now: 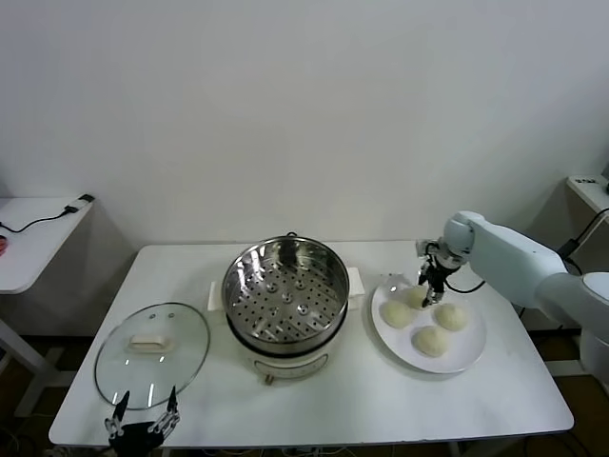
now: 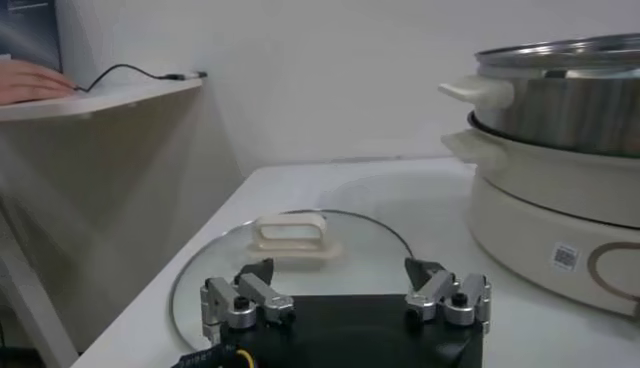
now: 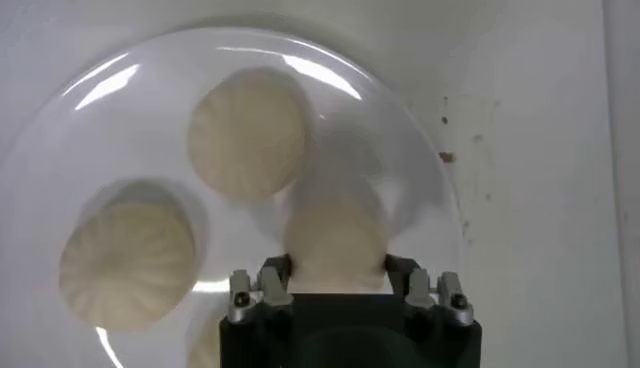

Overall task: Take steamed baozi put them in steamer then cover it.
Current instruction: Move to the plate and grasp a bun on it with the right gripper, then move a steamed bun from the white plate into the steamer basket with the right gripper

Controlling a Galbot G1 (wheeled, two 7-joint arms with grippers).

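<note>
While all four baozi (image 1: 430,340) sit on the plate (image 1: 473,354), the steamer (image 1: 285,295) is empty, lid (image 1: 152,354) off; right end effector (image 3: 338,272) is closing on one, left end effector (image 2: 345,290) is held wide.

Four pale, domed baozi (image 1: 430,340) sit close together on the plate (image 1: 471,354), right of the steamer (image 1: 285,295). Steamer's uncovered, shiny steel on its white base, perforated tray bare, mid-table.
</note>
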